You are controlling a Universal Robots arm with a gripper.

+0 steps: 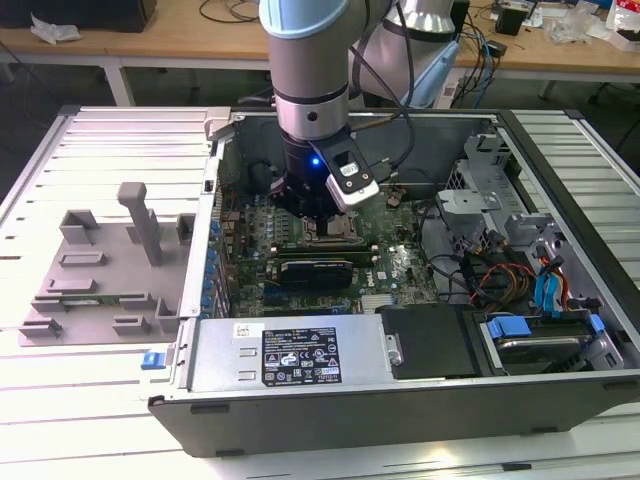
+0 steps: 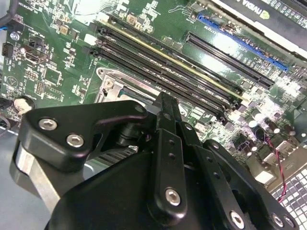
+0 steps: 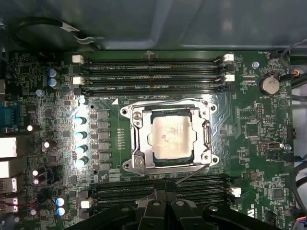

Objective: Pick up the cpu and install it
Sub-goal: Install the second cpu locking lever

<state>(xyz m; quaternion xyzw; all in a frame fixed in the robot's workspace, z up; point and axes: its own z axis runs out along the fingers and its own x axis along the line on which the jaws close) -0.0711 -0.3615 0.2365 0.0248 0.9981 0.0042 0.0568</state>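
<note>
The cpu [image 3: 171,138] already lies flat inside its socket frame [image 3: 139,143] on the green board [image 3: 249,124], its pale metal top showing in the first wrist view, with the metal bracket around it and no cover over it. The arm hangs straight down into the open computer case [image 1: 560,150], and the claw [image 3: 163,211] sits low over the board just beside the socket; its black links are near one another, the tips are closed, and nothing is seen in its hold. The main risk, as I judge it, is a knock: the chip looks unclamped, so a brush from the claw could shift it in its seat or bend the contacts beneath. The room is tight. Long memory slots [image 3: 153,72] run on both sides of the socket, a black card [image 1: 315,270] lies close by, and loose cables [image 1: 480,270] hang toward the exterior view's right. The free way out is upward.
</note>
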